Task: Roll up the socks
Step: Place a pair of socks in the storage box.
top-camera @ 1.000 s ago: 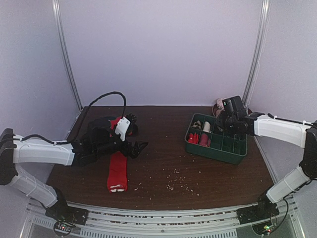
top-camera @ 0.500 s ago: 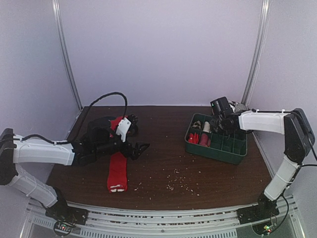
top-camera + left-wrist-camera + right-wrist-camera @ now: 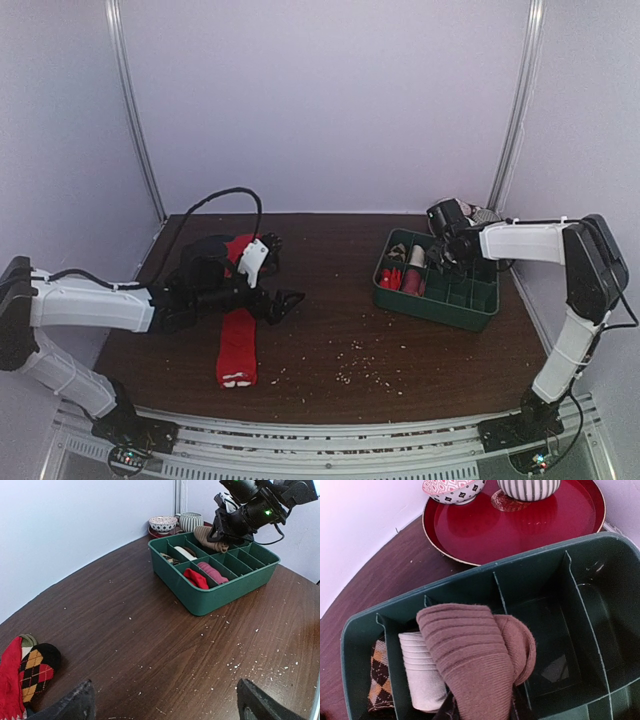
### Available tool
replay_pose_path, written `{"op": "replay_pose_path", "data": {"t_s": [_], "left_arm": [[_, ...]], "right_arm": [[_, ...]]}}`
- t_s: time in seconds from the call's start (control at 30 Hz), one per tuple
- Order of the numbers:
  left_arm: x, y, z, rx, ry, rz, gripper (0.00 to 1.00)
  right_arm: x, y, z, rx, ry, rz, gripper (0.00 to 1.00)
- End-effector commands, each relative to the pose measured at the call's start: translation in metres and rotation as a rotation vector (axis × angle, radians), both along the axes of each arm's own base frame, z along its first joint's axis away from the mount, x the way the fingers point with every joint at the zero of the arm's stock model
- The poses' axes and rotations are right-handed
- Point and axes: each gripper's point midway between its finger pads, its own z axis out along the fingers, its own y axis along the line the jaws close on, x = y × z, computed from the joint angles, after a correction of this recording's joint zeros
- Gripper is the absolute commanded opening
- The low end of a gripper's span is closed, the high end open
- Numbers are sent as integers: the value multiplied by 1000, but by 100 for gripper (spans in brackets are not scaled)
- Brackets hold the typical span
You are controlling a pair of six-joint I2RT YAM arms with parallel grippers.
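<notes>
**Dark wood table, 2 arms, socks at both sides**

Dark brown table (image 3: 330,335), flecked with pale crumbs, against a plain lilac wall; the red sock (image 3: 237,348) lies flat as 1 strip at the left, white marks at its near end; the left gripper (image 3: 284,301) is held low just right of that sock, jaws spread wide and holding nothing; an argyle sock (image 3: 37,666) lies beside the red one. At the right stands a green divided tray (image 3: 436,312); the right gripper (image 3: 448,256) hangs over its far compartments, apparently clamped on the rolled tan-brown sock (image 3: 476,652), though the sock hides most of the fingers; a white roll (image 3: 422,677) sits in the compartment beside it; behind the green tray, a round red tray (image 3: 520,527) carries a bowl and a striped cup (image 3: 454,489).
</notes>
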Motion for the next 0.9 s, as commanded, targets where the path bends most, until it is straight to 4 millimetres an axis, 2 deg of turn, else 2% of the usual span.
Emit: {"op": "replay_pose_path", "data": {"t_s": [0.0, 0.43, 0.63, 0.67, 0.7, 0.8, 0.87], "left_arm": [[4, -8, 11, -17, -15, -25, 97], [-1, -21, 7, -6, 22, -97, 96], [-6, -30, 4, -2, 54, -148, 98], [-6, -31, 5, -1, 55, -151, 98], [-6, -31, 6, -1, 53, -152, 98], [-5, -30, 7, 4, 45, -144, 98], [-4, -28, 6, 11, 40, -134, 98]], "right_arm": [[5, -7, -19, 16, 80, 9, 0], [10, -3, -62, 43, 252, 66, 0], [-9, -1, -99, 58, 389, 77, 0], [-13, -1, -103, 61, 405, 77, 6], [-16, -2, -105, 61, 416, 76, 17], [-18, -3, -104, 54, 422, 83, 43], [-15, -3, -98, 51, 408, 92, 54]]}}
